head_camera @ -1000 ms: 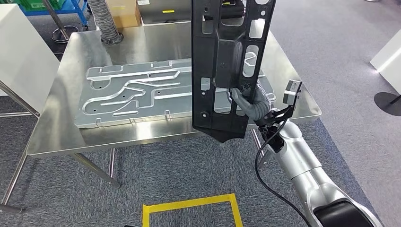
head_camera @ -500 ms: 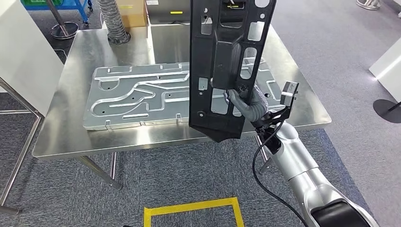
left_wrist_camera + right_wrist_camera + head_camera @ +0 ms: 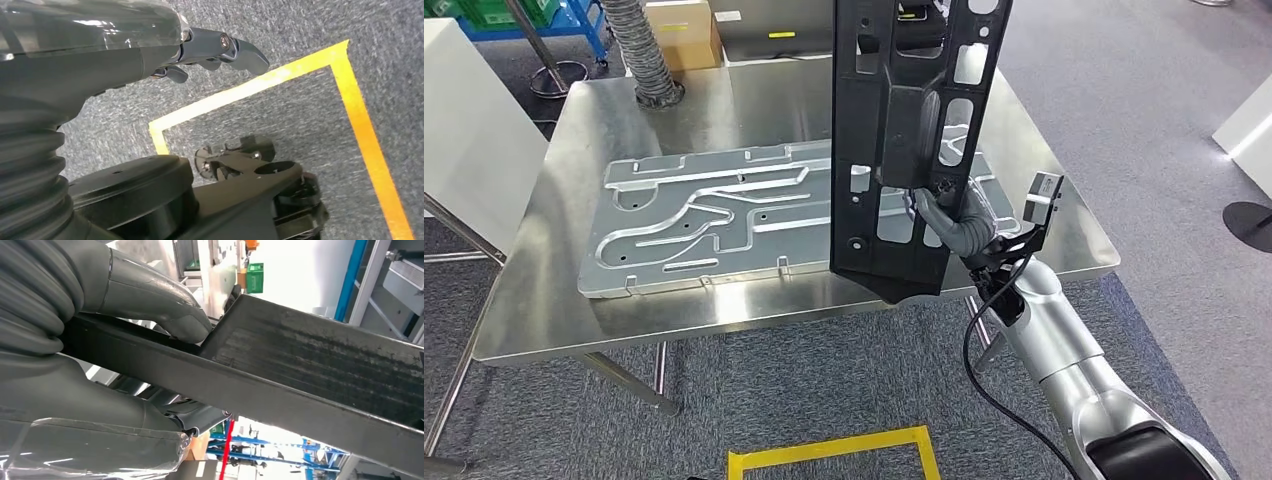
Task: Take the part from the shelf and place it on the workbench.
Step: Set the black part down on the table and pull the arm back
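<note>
The part (image 3: 904, 140) is a long black plastic panel with several cutouts, held upright over the right half of the steel workbench (image 3: 544, 300). Its lower end hangs just past the bench's front edge. My right hand (image 3: 954, 225) grips it by its right edge, in its lower part. In the right wrist view the grey thumb (image 3: 150, 295) presses on the panel's dark edge (image 3: 310, 375) and the fingers wrap underneath. My left hand (image 3: 200, 50) hangs over the carpet, fingers stretched out and holding nothing.
A large ribbed aluminium plate (image 3: 704, 220) lies flat across the middle of the bench. A grey ribbed hose (image 3: 639, 50) and a cardboard box (image 3: 682, 35) stand at the back. A yellow tape square (image 3: 834, 450) marks the carpet in front. A white panel (image 3: 464, 130) stands at the left.
The whole picture has swayed a little sideways and back, so the camera moved. The black panel stays upright in my right hand over the same part of the bench.
</note>
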Motion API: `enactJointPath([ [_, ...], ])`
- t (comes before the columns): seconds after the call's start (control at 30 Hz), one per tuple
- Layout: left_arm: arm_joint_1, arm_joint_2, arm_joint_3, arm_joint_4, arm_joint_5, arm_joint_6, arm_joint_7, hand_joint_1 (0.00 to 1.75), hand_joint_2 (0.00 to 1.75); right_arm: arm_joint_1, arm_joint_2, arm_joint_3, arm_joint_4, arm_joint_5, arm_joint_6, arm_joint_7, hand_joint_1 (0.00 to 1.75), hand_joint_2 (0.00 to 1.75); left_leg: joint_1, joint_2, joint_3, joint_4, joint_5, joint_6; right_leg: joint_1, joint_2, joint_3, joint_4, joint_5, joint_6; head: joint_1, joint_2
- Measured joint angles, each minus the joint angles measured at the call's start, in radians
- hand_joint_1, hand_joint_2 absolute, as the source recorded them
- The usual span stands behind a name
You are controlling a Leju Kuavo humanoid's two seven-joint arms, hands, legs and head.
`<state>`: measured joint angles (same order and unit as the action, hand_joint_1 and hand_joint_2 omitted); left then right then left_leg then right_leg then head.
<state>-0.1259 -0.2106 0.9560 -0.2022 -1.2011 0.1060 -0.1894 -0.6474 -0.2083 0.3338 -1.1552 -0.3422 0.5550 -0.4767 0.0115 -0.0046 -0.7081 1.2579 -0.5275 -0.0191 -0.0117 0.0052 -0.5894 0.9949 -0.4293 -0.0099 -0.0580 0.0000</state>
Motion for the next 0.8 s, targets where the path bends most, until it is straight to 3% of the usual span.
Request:
enactJointPath([
  [0.07,-0.001,0.001,0.0,0.0,0.002,0.0,-0.001,0.0,1.75,-0.002,0.0,0.001,0.002,0.0,0.0,0.001,1.75,1.75,0.001,0.001,0.056,-0.139,0.082,0.003,0.001,0.001,0.013,0.006,-0.014,0.007,0.0,0.0],
  [0.1,-0.001,0.001,0.0,0.0,0.002,-0.001,-0.001,0.0,1.75,-0.004,0.0,0.002,0.003,0.0,0.0,0.001,1.75,1.75,0.0,0.001,0.081,-0.194,0.103,0.007,0.002,0.001,0.016,0.01,-0.02,0.012,0.0,0.0],
  [0.13,-0.002,0.001,0.0,0.0,0.002,-0.001,-0.001,0.0,1.75,-0.007,0.0,0.002,0.003,0.0,0.0,0.001,1.75,1.75,-0.001,0.0,0.094,-0.226,0.109,0.012,0.004,0.001,0.016,0.012,-0.023,0.017,0.0,0.0],
  [0.27,-0.002,0.002,0.0,0.0,0.004,-0.001,-0.002,0.0,1.75,-0.015,0.002,0.003,0.005,0.0,-0.001,0.001,1.75,1.75,-0.002,-0.002,0.103,-0.245,0.102,0.036,0.001,0.0,0.011,0.022,-0.036,0.038,0.0,0.0],
  [0.33,-0.003,0.002,0.0,0.0,0.004,-0.001,-0.002,0.0,1.75,-0.019,0.006,0.003,0.006,0.0,-0.002,0.001,1.75,1.75,0.001,-0.002,0.111,-0.252,0.102,0.046,-0.001,-0.001,-0.028,0.101,-0.077,0.047,0.0,0.0],
  [0.4,-0.003,0.002,0.0,0.0,0.005,-0.001,-0.002,0.0,1.75,-0.018,0.01,0.004,0.009,0.0,-0.002,0.001,1.75,1.75,0.0,-0.001,0.114,-0.252,0.098,0.051,-0.002,-0.001,-0.107,0.241,-0.13,0.053,0.0,0.0],
  [0.43,-0.002,0.002,0.0,0.0,0.005,-0.002,-0.002,0.0,1.75,-0.016,0.01,0.004,0.011,0.0,-0.002,0.001,1.75,1.75,-0.001,-0.002,0.115,-0.252,0.095,0.052,-0.003,-0.001,-0.14,0.293,-0.139,0.055,0.0,0.0],
  [0.47,-0.001,0.002,0.0,0.0,0.005,-0.002,-0.002,0.0,1.75,-0.013,0.011,0.004,0.013,0.0,-0.002,0.001,1.75,1.75,-0.001,-0.002,0.118,-0.251,0.092,0.052,-0.003,-0.001,-0.157,0.309,-0.128,0.055,0.0,0.0],
  [0.5,-0.001,0.002,0.0,0.0,0.005,-0.002,-0.002,0.0,1.75,-0.013,0.011,0.004,0.015,0.0,-0.002,0.001,1.75,1.75,-0.001,-0.003,0.123,-0.25,0.088,0.051,-0.003,-0.001,-0.153,0.282,-0.097,0.053,0.0,0.0],
  [0.57,0.0,0.002,0.0,0.0,0.005,-0.003,-0.002,0.0,1.75,-0.014,0.011,0.004,0.017,0.0,-0.002,0.001,1.75,1.75,-0.001,-0.004,0.135,-0.248,0.077,0.046,-0.001,-0.002,-0.096,0.144,-0.011,0.046,0.0,0.0],
  [0.6,-0.001,0.002,0.0,0.0,0.005,-0.003,-0.002,0.0,1.75,-0.015,0.012,0.004,0.017,0.0,-0.003,0.0,1.75,1.75,-0.003,-0.005,0.14,-0.246,0.072,0.043,0.002,-0.002,-0.068,0.077,0.016,0.041,0.0,0.0],
  [0.67,-0.001,0.002,0.0,0.0,0.004,-0.004,-0.002,0.0,1.75,-0.016,0.013,0.005,0.019,0.0,-0.003,-0.001,1.75,1.75,-0.006,-0.004,0.144,-0.247,0.065,0.034,0.007,-0.002,-0.042,0.02,0.025,0.031,0.0,0.0],
  [0.8,-0.003,0.003,0.0,0.0,0.004,-0.005,-0.002,0.0,1.75,-0.015,0.012,0.005,0.019,-0.001,-0.002,-0.006,1.75,1.75,-0.008,-0.002,0.139,-0.222,0.04,0.013,0.0,-0.001,-0.028,0.006,0.018,0.011,0.0,0.0],
])
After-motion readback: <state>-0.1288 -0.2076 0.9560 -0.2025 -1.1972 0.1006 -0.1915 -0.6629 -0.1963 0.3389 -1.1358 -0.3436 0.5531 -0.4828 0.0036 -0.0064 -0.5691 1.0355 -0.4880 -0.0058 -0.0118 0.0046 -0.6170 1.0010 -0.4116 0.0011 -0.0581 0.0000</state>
